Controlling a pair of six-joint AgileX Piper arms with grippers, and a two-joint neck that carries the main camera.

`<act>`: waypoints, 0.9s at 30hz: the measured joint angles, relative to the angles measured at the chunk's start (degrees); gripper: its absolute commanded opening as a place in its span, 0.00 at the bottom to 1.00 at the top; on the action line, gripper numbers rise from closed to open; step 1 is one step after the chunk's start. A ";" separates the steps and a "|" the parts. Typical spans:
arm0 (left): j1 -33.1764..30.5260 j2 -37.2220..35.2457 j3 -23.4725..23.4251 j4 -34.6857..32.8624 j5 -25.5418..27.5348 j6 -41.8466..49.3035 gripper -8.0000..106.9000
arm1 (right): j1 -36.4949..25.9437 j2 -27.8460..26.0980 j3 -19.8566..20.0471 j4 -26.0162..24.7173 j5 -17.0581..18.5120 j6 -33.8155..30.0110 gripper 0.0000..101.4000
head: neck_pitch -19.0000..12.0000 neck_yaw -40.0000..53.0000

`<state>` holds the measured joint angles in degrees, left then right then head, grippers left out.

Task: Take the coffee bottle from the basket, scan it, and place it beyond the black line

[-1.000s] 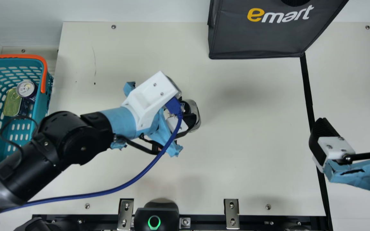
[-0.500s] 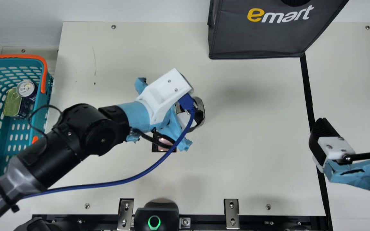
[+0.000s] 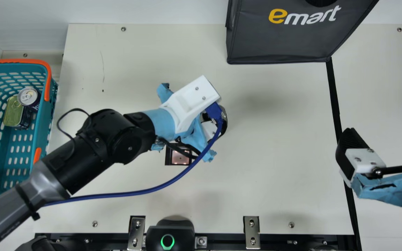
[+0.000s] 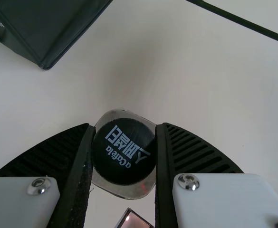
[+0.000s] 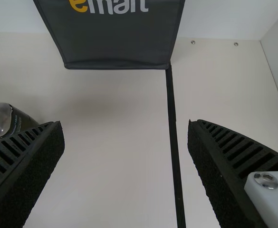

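My left gripper (image 3: 218, 122) is above the middle of the table, right of the scanner window (image 3: 180, 158). In the left wrist view the left gripper (image 4: 124, 130) is shut on the coffee bottle (image 4: 124, 159), fingers either side of its black cap. The clear, dark-labelled bottle (image 5: 9, 121) shows in the right wrist view beside a finger. The black line (image 3: 333, 97) runs down the table's right part. My right gripper (image 3: 382, 137) stands open over that line; in the right wrist view the right gripper (image 5: 126, 128) has nothing between its fingers.
The teal basket (image 3: 42, 127) at the left holds a drink can (image 3: 28, 96) and a green-lidded tin (image 3: 13, 112). A dark grey bag (image 3: 281, 42) stands at the back. A black device with a green ring (image 3: 168, 240) sits at the front edge. My left arm's blue cable crosses the table.
My left arm has moved right with the bottle, and the scanner window has come into sight beneath its cables. The right arm has kept still.
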<state>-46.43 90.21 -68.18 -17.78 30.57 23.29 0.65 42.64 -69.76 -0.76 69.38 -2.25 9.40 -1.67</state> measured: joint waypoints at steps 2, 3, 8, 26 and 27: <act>-0.13 0.40 -0.23 0.39 0.00 -0.21 0.16 | 0.00 0.00 0.00 0.00 0.00 0.00 0.90 | 0.09 0.00; -0.23 0.69 -0.47 0.66 0.00 -0.37 0.16 | 0.00 0.00 0.00 0.00 0.00 0.00 0.90 | 0.09 0.00; -0.70 1.67 -1.25 1.43 -0.26 -1.07 0.16 | 0.00 0.00 0.00 0.00 0.00 0.00 0.90 | 0.00 0.00; -1.35 4.32 -3.86 2.55 -0.11 -1.61 0.57 | 0.00 0.00 0.00 0.00 0.00 0.00 0.90 | 0.00 0.00; -1.35 4.42 -3.98 2.43 -0.11 -1.49 0.60 | 0.00 0.00 0.00 0.00 0.00 0.00 0.90 | 0.00 0.00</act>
<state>-47.78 94.64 -72.16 -15.34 30.46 21.80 0.65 42.64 -69.76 -0.76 69.38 -2.25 9.40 -1.67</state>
